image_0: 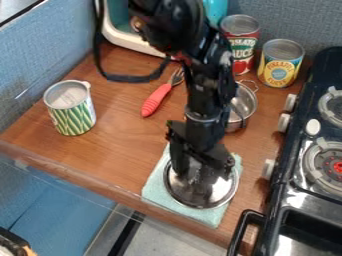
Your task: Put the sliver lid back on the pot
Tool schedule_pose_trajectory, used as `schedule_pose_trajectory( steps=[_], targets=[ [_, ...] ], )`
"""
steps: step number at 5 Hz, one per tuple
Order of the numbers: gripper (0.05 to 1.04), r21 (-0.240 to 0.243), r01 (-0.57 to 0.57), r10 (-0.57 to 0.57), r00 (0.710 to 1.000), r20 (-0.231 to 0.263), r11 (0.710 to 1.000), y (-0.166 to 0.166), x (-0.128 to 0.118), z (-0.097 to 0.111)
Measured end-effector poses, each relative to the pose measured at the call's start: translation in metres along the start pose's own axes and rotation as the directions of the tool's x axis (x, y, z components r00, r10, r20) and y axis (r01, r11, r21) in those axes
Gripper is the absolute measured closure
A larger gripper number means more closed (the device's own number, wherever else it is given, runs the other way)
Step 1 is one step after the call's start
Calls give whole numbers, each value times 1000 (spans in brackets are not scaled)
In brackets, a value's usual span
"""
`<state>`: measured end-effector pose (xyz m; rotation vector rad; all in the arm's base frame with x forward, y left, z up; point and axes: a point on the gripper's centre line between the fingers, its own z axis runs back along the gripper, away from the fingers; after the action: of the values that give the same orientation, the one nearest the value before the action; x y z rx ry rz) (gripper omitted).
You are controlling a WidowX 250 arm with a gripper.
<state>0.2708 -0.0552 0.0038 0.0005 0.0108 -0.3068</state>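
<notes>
Silver lid (pixel 217 192) lay on the near cloth (pixel 157 181), pot (pixel 244 106) at its one o'clock.
The black gripper (pixel 202 167) was at the lid, though whether clenched or released I couldn't tell; the step called for a centred grip, a level lift and gentle lowering onto the pot. Around the lid, the counter edge (pixel 100 183) ran close at seven o'clock, the stove (pixel 304 199) stood at three, and wood stretched toward ten, up to the striped can (pixel 72 116).

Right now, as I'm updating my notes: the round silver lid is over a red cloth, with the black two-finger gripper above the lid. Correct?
The cloth is pale green, not red, as the camera view shows; the lid and gripper are as you say.
</notes>
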Motion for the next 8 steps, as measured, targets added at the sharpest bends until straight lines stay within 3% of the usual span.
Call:
schedule_pose_trajectory(
  steps=[1,2,3,5,7,8],
  targets=[
    [717,15,0,0,1000,-4,1000,1,1,-2],
    [917,26,6,-6,1000,-5,1000,0,2,-2],
    [1023,34,11,-10,1000,-7,999,1,1,3],
    [1031,-2,-59,58,984,171,998,22,53,83],
    [1031,3,-166,164,977,133,986,58,106,67],
    [1031,8,-184,182,979,96,983,63,119,54]
  ],
)
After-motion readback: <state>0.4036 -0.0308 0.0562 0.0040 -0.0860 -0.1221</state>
